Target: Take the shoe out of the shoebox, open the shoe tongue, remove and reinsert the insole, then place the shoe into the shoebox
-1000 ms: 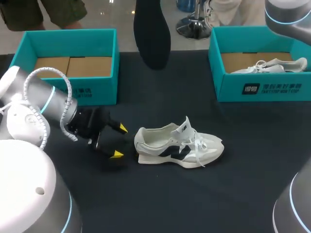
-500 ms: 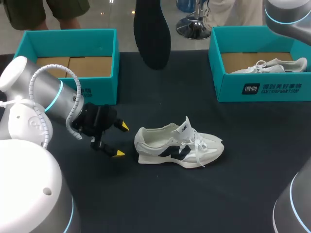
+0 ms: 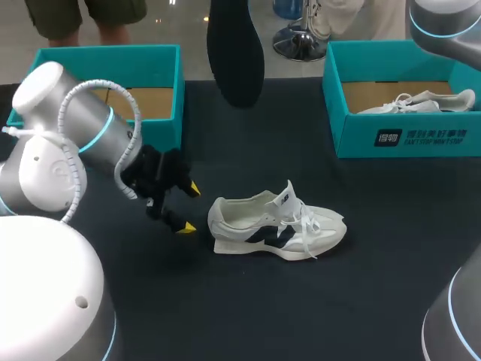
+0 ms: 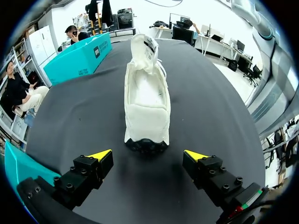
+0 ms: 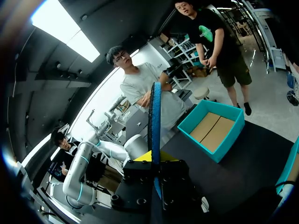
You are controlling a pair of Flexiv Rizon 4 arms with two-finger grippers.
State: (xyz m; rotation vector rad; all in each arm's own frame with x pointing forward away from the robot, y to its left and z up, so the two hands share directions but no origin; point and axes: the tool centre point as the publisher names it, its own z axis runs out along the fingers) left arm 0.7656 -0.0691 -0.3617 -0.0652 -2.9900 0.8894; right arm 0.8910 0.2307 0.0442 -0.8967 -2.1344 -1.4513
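Left gripper was spread wide and holding nothing, with the heel dead ahead of its tips in the wrist view. Over the last second it'd crept a bit up and toward the shoe, which sat unmoved at its 3 o'clock on the table. Right gripper was clamped on the insole, hanging way up at the shoe's 12 o'clock, same spot as before. So the insole's out. My guess is left was lining up to steady the heel for reinsertion.
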